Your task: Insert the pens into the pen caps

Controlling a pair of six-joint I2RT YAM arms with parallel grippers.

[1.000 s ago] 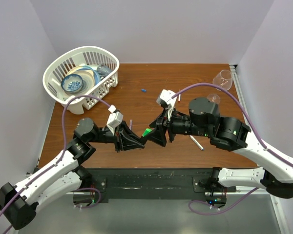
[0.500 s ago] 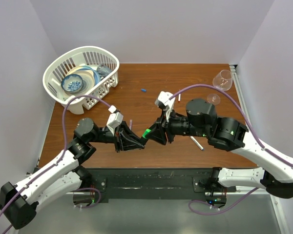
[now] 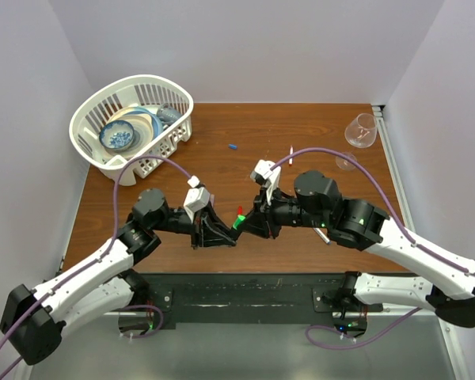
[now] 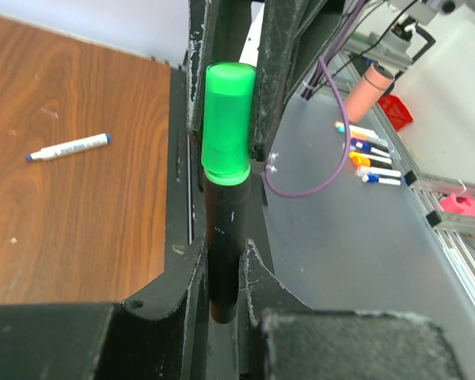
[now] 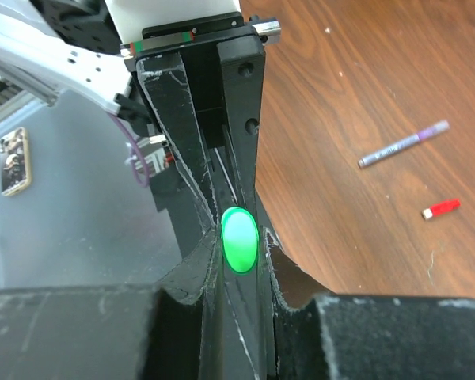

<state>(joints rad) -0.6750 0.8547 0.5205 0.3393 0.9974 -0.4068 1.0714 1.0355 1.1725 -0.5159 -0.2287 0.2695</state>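
A stubby black marker (image 4: 224,237) stands between the fingers of my left gripper (image 4: 222,269), which is shut on its barrel. A green cap (image 4: 227,119) sits on the marker's far end. My right gripper (image 5: 240,245) faces the left one and is shut on that green cap (image 5: 240,239). From above, the two grippers (image 3: 222,233) (image 3: 252,223) meet tip to tip near the table's front edge, with the green cap (image 3: 237,222) between them. A purple pen (image 5: 404,144) and a red cap (image 5: 442,209) lie on the wood. A white pen with a blue end (image 4: 69,148) lies apart.
A white basket (image 3: 103,107) with bowls stands at the back left. A tipped clear glass (image 3: 362,131) lies at the back right. A small blue cap (image 3: 233,146) and a thin white stick (image 3: 290,152) lie mid-table. The table's front edge (image 3: 222,271) is just below the grippers.
My right gripper's jaws have closed onto the green cap. Both grippers have moved lower, with hardly any shift sideways.
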